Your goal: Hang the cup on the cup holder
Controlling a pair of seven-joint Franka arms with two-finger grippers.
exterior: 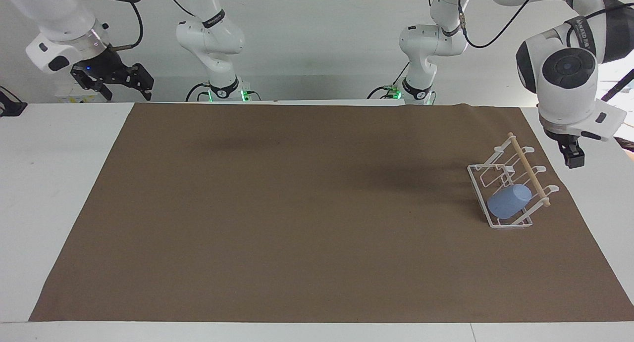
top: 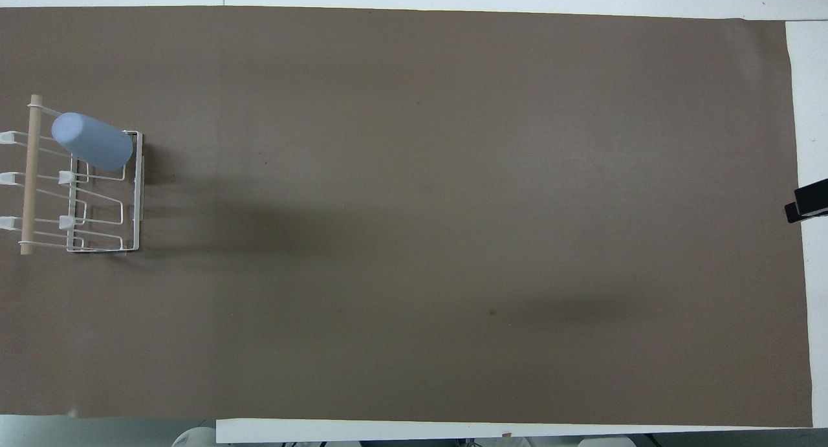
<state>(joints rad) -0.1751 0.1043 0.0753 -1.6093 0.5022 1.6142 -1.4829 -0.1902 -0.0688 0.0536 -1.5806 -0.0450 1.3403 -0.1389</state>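
The light-blue cup [exterior: 508, 201] hangs tilted, mouth down, on the prong of the white wire cup holder [exterior: 510, 225] that lies farthest from the robots. The cup also shows in the overhead view [top: 92, 141], as does the holder [top: 137, 195] with its wooden rod [top: 29, 175]. My left gripper [exterior: 572, 158] points down, raised over the mat's edge beside the holder, apart from it and empty. My right gripper [exterior: 119, 84] waits open and empty, high over the table's corner at the right arm's end. Neither gripper shows in the overhead view.
A brown mat [exterior: 297, 208] covers most of the white table [exterior: 49, 183]. A black clamp [top: 805, 209] sits at the table's edge at the right arm's end. Another black mount [exterior: 592, 113] stands near the left arm's end.
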